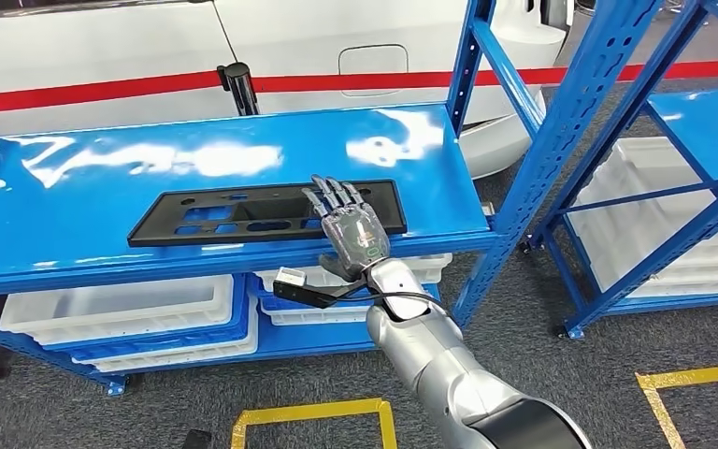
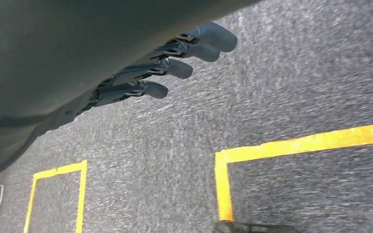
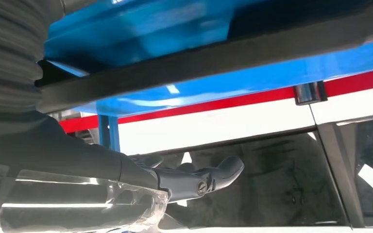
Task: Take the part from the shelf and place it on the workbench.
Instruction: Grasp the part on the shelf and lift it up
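Black perforated panel (image 1: 266, 213) lies flat on the blue shelf (image 1: 103, 178), my right hand (image 1: 351, 229) resting outstretched fingers (image 1: 332, 196) on its end at three o'clock, grasping nothing.

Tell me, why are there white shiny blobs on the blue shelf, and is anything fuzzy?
Head view: the blobs are glare from lights on the glossy shelf behind the black part. Right wrist view: the shelf edge looks blurred. Left wrist view: the floor is slightly smeared.
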### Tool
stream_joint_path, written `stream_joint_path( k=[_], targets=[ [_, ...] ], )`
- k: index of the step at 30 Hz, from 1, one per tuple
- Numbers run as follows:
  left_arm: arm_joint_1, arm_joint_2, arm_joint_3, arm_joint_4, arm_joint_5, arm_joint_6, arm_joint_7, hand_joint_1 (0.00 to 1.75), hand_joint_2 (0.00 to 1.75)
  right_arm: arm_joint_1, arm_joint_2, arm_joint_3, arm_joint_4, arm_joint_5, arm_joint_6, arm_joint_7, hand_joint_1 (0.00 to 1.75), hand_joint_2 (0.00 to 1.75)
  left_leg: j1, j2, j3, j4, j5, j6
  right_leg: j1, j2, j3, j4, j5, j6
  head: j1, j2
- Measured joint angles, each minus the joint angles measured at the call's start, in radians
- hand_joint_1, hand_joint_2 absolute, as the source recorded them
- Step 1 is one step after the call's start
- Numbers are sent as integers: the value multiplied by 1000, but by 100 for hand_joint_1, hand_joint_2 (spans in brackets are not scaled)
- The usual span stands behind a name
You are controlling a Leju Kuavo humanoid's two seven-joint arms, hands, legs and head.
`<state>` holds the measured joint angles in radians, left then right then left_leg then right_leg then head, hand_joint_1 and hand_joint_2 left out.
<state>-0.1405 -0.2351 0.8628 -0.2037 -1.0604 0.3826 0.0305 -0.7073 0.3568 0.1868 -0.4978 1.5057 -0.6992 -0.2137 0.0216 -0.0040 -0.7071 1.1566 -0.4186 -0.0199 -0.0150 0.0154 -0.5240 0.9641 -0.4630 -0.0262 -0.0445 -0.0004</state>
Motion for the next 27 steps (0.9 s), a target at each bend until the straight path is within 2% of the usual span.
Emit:
stream_joint_path(
  k=[1,2,4,6,7,8,11,12,13,14,16,17,18,20,21,27],
  targets=[
    [0,1,0,0,-1,0,1,0,0,-1,0,0,0,0,0,0,0,175,-3,1,29,-66,35,7,3,1,10,-1,-8,4,1,0],
    [-1,2,0,0,-2,0,2,0,0,-2,1,-1,0,0,0,0,0,175,-8,1,54,-116,53,16,5,2,16,-2,-14,8,1,0],
    [-3,3,0,0,-3,2,4,0,0,-3,2,-3,0,0,0,0,0,175,-18,4,75,-153,42,34,9,1,20,-3,-18,20,1,0],
    [-3,3,0,0,-4,3,6,0,0,-2,2,-5,-1,0,0,0,0,175,-18,4,90,-171,34,49,12,-2,17,10,-18,30,1,0],
    [-3,3,0,0,-4,3,6,0,0,-3,3,-6,-1,0,-1,0,0,175,-16,3,99,-178,32,55,14,-3,6,34,-22,33,2,0],
    [-3,3,0,0,-5,3,7,0,0,-5,3,-7,-2,0,-1,0,0,175,-14,2,109,-183,32,59,13,-4,-18,75,-33,33,4,0],
    [-6,2,0,0,-15,4,7,0,0,-4,0,-13,-2,-3,-1,-2,0,175,-14,-2,119,-186,24,66,8,-4,-146,263,-88,32,8,0],
    [-6,2,-1,0,-19,4,7,0,0,0,-3,-15,-2,-6,-1,-5,0,175,-14,-3,122,-185,21,66,6,-4,-180,295,-95,34,8,0],
    [-5,2,-1,0,-22,5,6,0,0,2,-5,-18,-2,-11,-1,-9,0,175,-14,-5,126,-185,16,64,4,-5,-195,290,-82,42,8,0],
    [-5,2,-1,0,-25,5,5,0,0,2,-6,-21,-2,-18,-1,-16,0,175,-14,-6,131,-184,12,62,1,-5,-191,247,-51,54,9,0],
    [-6,2,-2,0,-26,4,2,0,0,0,-7,-29,-1,-35,-1,-30,0,175,-16,-8,138,-174,-4,54,-12,-13,-147,103,35,85,10,0],
    [-6,1,-3,0,-26,4,0,0,0,0,-6,-34,-1,-41,-1,-36,0,175,-19,-8,138,-167,-13,53,-16,-17,-126,50,64,88,11,0],
    [-6,2,-3,0,-26,4,-2,0,0,0,-5,-38,0,-45,-1,-40,0,175,-22,-8,136,-159,-21,52,-18,-20,-114,20,81,83,10,0],
    [-6,1,-4,0,-26,3,-5,0,0,0,-2,-42,0,-45,-1,-43,0,175,-22,-4,135,-155,-28,53,-13,-16,-110,14,84,60,8,0],
    [-6,1,-4,0,-26,3,-6,0,0,0,-1,-43,0,-44,-1,-43,0,175,-21,-2,137,-156,-30,51,-10,-13,-110,15,84,56,7,0],
    [-7,-1,-5,0,-26,3,-7,0,0,-1,-1,-48,0,-44,-1,-43,0,175,-14,2,141,-159,-30,38,-1,-7,-109,15,81,51,7,0]
  ],
)
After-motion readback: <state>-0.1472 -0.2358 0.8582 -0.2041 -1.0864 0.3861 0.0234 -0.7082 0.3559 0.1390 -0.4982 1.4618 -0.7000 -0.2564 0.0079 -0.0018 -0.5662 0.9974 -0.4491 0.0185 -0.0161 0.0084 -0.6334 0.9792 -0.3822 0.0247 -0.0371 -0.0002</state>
